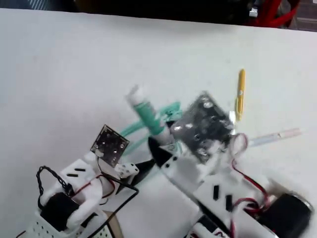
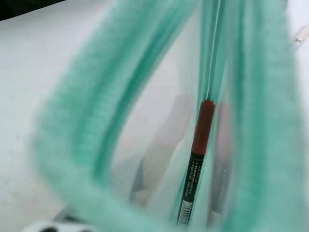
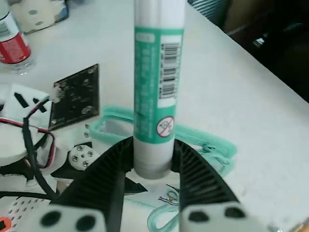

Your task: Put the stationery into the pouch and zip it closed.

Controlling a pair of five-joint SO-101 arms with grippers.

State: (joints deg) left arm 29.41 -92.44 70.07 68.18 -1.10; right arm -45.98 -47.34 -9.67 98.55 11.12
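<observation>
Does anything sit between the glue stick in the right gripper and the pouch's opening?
Nothing visible does. The glue stick, clamped in the right gripper, stands right at the pouch, whose green-edged mouth gapes open in the left wrist view, a pen already inside.

A white table (image 1: 74, 64) spans the high view under bright, even light. Past its far edge, from 11 to 1 o'clock, the room is dark. At 1 o'clock shows red tubing (image 1: 271, 12), at 11 o'clock a ribbed grey surface (image 1: 44, 4). A red-labelled bottle (image 3: 13, 46) stands on the table.
</observation>
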